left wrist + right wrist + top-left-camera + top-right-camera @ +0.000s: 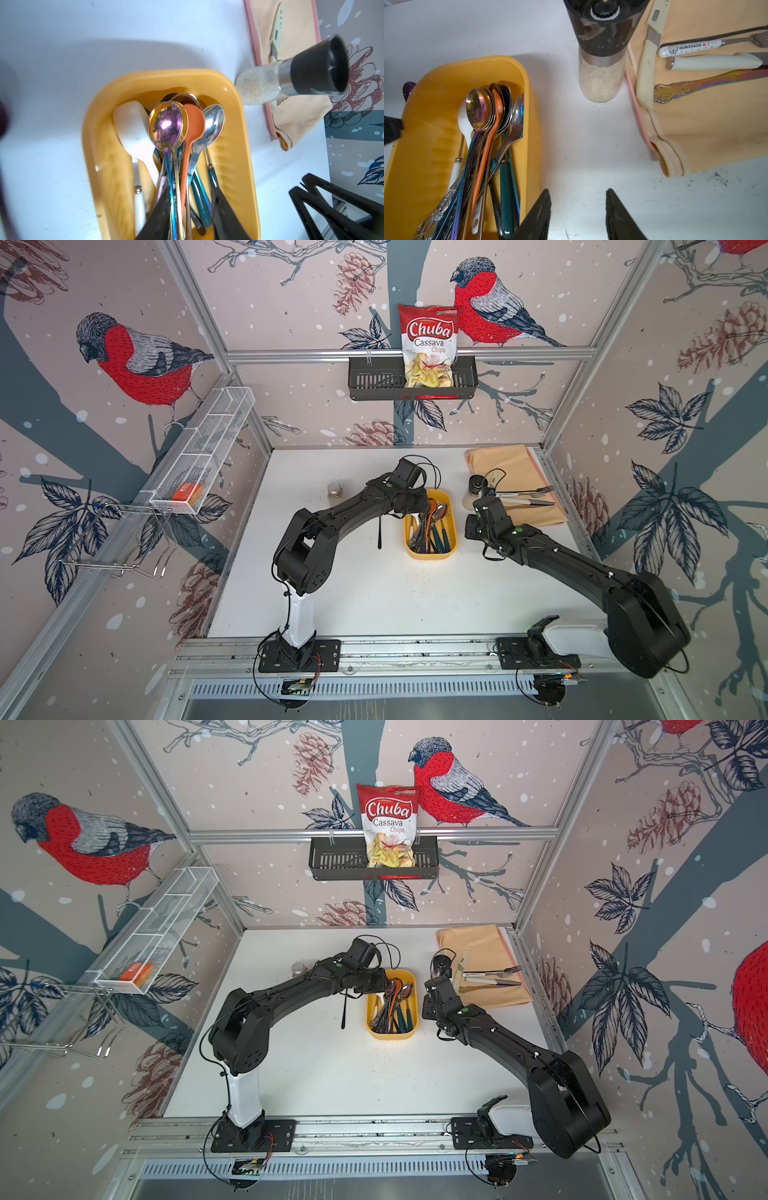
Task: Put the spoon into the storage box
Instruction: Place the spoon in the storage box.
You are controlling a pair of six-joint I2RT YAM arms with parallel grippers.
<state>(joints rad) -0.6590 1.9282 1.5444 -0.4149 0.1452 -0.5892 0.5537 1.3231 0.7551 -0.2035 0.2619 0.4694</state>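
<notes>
**Spoons heaped in the yellow tray**

The shallow yellow plastic storage box (232,145), rounded at its corners with faintly ribbed walls, sits mid-tabletop (374,593). An iridescent purple-gold metal spoon (166,124) lies in it atop an orange plastic spoon (193,124), a white ceramic-looking spoon (131,124) and a polished steel spoon (215,122). The left tool (193,212) hovers over the handles, fingers apart, gripping nothing. The right tool (578,214) stands open above bare tabletop, beside a glass grinder (601,83).

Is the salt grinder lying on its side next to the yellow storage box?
No. In the right wrist view the salt grinder stands upright on the white table, apart from the storage box.
</notes>
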